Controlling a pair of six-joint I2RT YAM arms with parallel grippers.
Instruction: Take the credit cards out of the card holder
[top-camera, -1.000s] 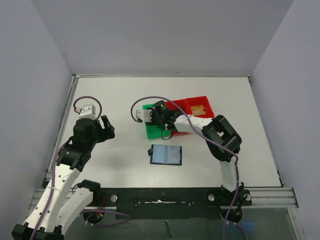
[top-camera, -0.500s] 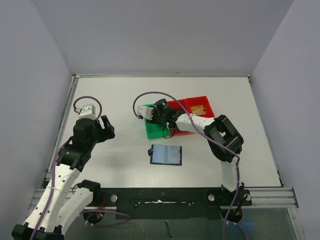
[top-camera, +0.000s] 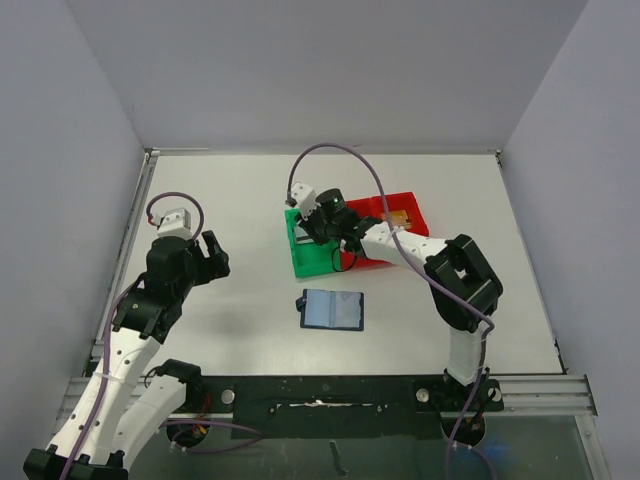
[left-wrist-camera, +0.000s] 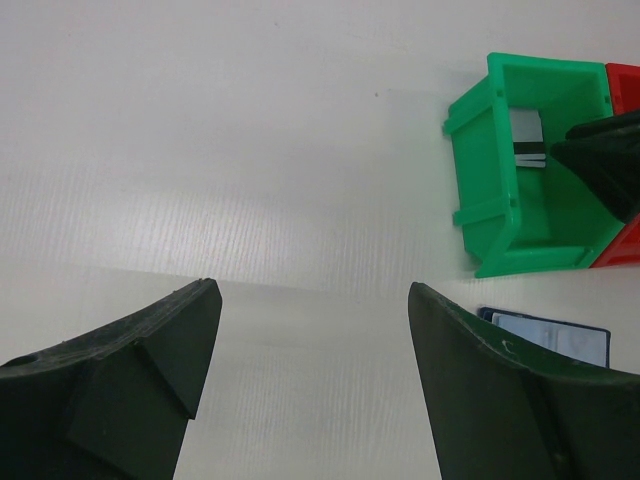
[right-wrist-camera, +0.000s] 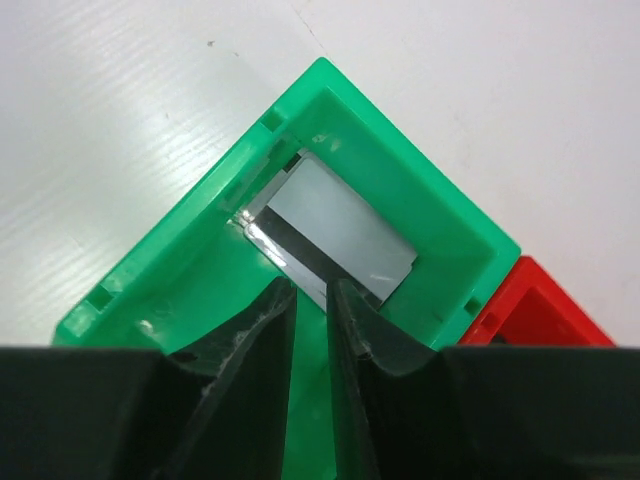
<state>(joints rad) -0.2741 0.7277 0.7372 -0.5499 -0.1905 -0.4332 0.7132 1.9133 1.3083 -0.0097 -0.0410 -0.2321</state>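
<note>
White tabletop (top-camera: 220, 200), green bin (right-wrist-camera: 200, 215): right gripper (right-wrist-camera: 312, 286) hangs over it, jaws a thin slit apart, gripping nothing. Silver-grey card (right-wrist-camera: 345, 225) lies flat inside, just beyond the fingertips.

Card (right-wrist-camera: 335, 225) in left bin (top-camera: 310, 265), perhaps second card (top-camera: 397, 217) in right bin (top-camera: 421, 222), holder (top-camera: 332, 310) nearer.

**Colours under my claw, live**

Straight below me, the green bin (right-wrist-camera: 180, 240) shines bright and glossy. Inside it is the silver-grey card (right-wrist-camera: 345, 225), plain, with a black stripe along its lower-left edge. In the lower right of my wrist view is a corner of the red bin (right-wrist-camera: 530, 310). My right gripper (right-wrist-camera: 312, 292) is matte black. Overhead view: white table (top-camera: 230, 200), dark navy card holder (top-camera: 331, 311) with lighter blue panels, gold-tan card (top-camera: 397, 217) on red.
</note>
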